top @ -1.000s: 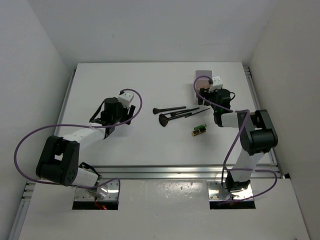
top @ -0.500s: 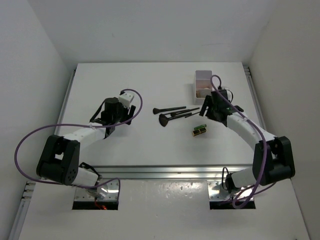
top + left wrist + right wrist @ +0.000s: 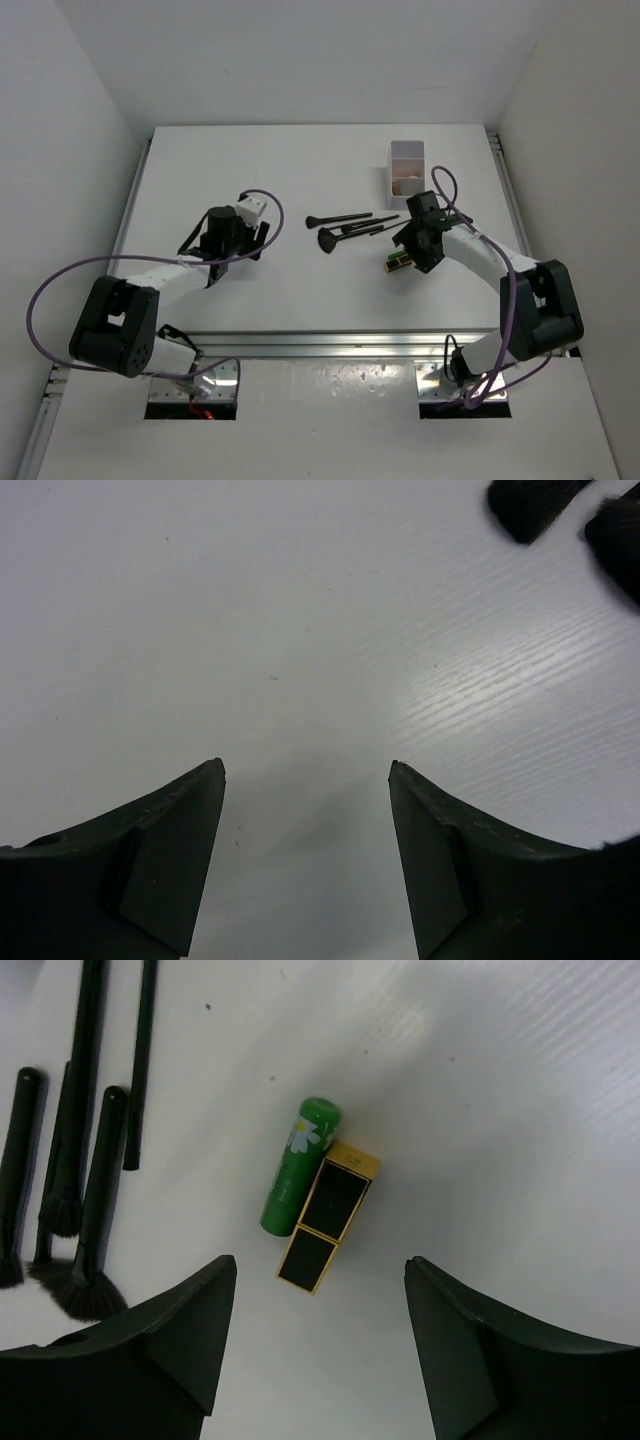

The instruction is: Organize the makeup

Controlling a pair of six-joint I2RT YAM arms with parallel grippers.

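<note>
**Both grippers open and empty, right one over the two tubes**

The right gripper [image 3: 320, 1262] hangs above the bench [image 3: 300, 170] with its jaws spread wide and nothing between them. In the right wrist view, a green tube [image 3: 298, 1168] with a daisy print and a black tube with gold edges [image 3: 328, 1215] lie flat side by side below it, touching along their length. Both sit in the gap between the two fingers, and neither finger touches them. From above, the pair lies just left of the right wrist, near the middle of the bench.

To the left of the tubes are the thin black brushes [image 3: 345, 225], in a loose bunch with handles pointing right and heads left. The fan-headed brush [image 3: 85, 1295] lies nearest the front edge. Some handles overlap or run close together.

The translucent white compartment box [image 3: 392, 170] stands at the back of the bench, right of centre, behind the brushes and tubes. Something peach-brown shows in its near compartment, too small to identify.

The left gripper [image 3: 305, 767] is likewise wide open and holds nothing. It sits low over bare bench to the left of the brushes. Two dark bristle tips [image 3: 530, 500] just enter the upper right corner of the left wrist view.
</note>
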